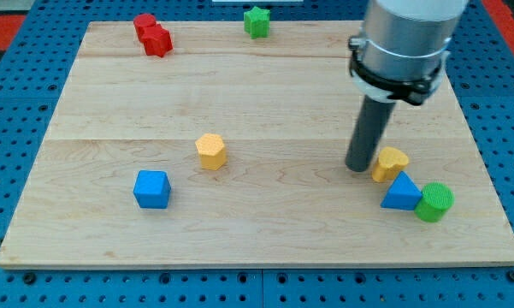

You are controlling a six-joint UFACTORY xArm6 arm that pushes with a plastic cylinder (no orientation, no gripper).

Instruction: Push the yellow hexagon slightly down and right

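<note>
The yellow hexagon point(211, 151) sits on the wooden board point(257, 94) left of centre. My tip point(358, 166) rests on the board far to the hexagon's right, about a quarter of the view away. The tip stands just left of a yellow heart-like block point(391, 162), close to it or touching; I cannot tell which. The rod hangs from the grey arm body point(406, 38) at the view's top right.
A blue cube point(151, 189) lies below and left of the hexagon. A blue triangle point(401, 193) and a green cylinder point(434, 202) sit at the lower right. A red block point(151, 35) and a green star point(257, 21) lie near the top edge.
</note>
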